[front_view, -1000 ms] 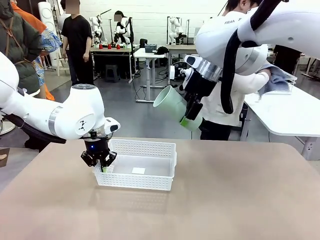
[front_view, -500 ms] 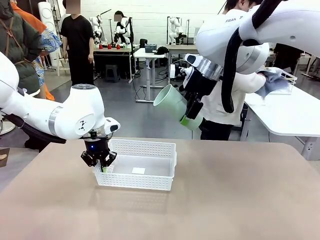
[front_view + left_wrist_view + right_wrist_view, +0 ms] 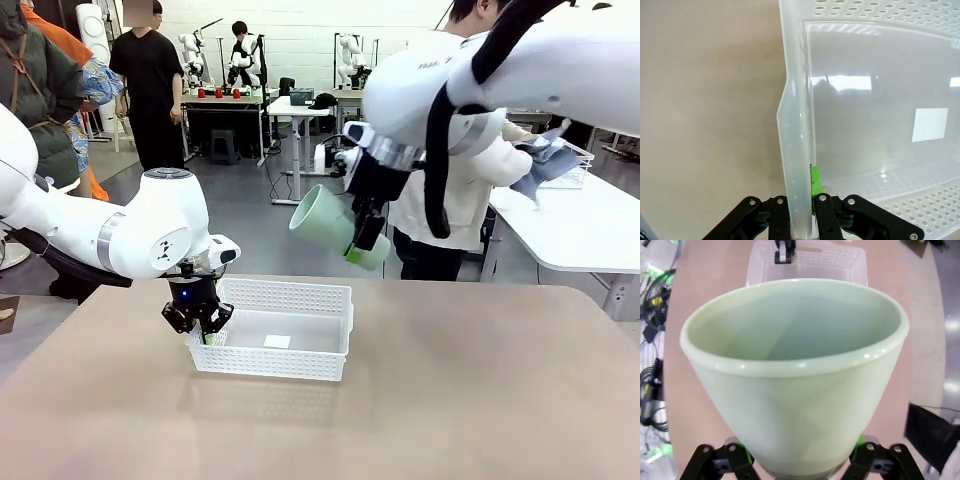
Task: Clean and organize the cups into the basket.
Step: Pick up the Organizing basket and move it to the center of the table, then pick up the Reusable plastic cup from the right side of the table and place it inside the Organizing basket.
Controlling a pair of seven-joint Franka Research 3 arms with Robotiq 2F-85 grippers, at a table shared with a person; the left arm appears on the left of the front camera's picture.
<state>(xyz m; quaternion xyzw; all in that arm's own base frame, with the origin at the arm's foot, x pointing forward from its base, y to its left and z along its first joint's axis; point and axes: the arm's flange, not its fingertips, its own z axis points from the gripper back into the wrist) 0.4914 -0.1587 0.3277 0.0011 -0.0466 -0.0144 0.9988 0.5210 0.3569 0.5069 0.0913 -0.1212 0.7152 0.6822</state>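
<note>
- The left end effector (image 3: 198,318) is clenched on the near-left rim of the basket (image 3: 285,291). One finger is inside the lattice wall and one outside.
- The basket sits on the counter (image 3: 450,400), left of centre and toward the far edge.
- The right end effector (image 3: 362,238) grips the mint cup (image 3: 325,222) around its narrow base. The cup is in the air above the counter's far edge, just beyond the basket's right end, tilted with its mouth toward the robot's left.
- Judgement: the step in hand is carrying the cup to the basket. It should be lowered inside the right end, well clear of the left fingers. Release should come only once its side or base rests on the floor, with the rim pinned throughout.
- Hard to make out: the cup's body blocks most of the basket in the right wrist view. The left pads are hidden by the wall apart from a green sliver (image 3: 814,180).
</note>
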